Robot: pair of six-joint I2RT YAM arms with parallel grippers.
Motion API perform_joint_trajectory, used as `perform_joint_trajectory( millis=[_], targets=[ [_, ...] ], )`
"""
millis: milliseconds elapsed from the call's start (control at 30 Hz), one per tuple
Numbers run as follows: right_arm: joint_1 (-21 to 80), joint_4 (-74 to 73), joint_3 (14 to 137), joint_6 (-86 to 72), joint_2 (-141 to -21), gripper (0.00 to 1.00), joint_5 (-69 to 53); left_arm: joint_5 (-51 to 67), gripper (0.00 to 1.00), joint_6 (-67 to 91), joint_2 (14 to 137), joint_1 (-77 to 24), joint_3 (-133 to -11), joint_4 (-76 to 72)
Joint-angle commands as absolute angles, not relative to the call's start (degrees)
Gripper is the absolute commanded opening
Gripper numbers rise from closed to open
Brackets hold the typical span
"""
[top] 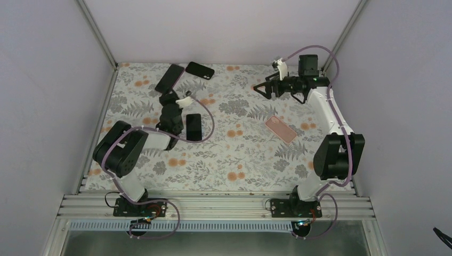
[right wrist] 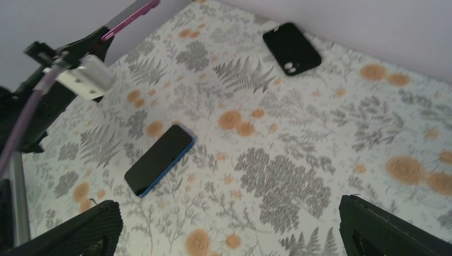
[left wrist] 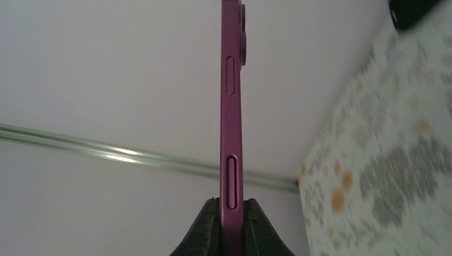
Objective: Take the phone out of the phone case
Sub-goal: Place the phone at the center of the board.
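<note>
Left wrist view: left gripper point(left wrist: 232, 208) clamps the magenta phone point(left wrist: 231, 106); right gripper point(right wrist: 229, 226) spread wide.

Arms wearing black joints, white links. Lilac cable point(top: 212, 120) running along left arm point(top: 128, 149), another along right arm point(top: 328, 114). Right gripper point(top: 265, 88) showing black, wedge-shaped fingers point(right wrist: 90, 232), possibly textured rubber.

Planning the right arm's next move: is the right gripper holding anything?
No, the right gripper stands open, with only the floral tablecloth showing between its jaws.
</note>
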State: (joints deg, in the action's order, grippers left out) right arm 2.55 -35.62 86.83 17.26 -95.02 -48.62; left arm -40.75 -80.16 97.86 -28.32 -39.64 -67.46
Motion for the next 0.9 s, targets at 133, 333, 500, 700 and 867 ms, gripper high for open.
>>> perform_joint_trajectory(
  millis=[133, 333, 500, 700, 867],
  targets=[
    [2.4, -47.5, 81.9, 28.9, -94.2, 1.0, -49.9, -42.1, 0.02, -81.5, 104.1, -21.4, -33.7, -74.9],
    [1.8, -44.6, 77.6, 28.2, -91.3, 1.0, -48.5, -41.1, 0.02, -87.9, 112.2, -20.6, -31.5, -82.5],
    [1.6, -45.6, 78.9, 28.1, -91.1, 1.0, -48.3, -40.8, 0.02, -92.7, 117.2, -20.5, -30.9, -87.0],
    [1.5, -46.1, 79.3, 28.5, -91.1, 1.0, -48.3, -39.4, 0.17, -88.1, 117.3, -20.7, -30.9, -72.9],
    [1.4, -44.4, 78.6, 27.5, -90.4, 1.0, -47.3, -39.6, 0.28, -87.7, 118.3, -20.6, -30.8, -65.9]
  ],
)
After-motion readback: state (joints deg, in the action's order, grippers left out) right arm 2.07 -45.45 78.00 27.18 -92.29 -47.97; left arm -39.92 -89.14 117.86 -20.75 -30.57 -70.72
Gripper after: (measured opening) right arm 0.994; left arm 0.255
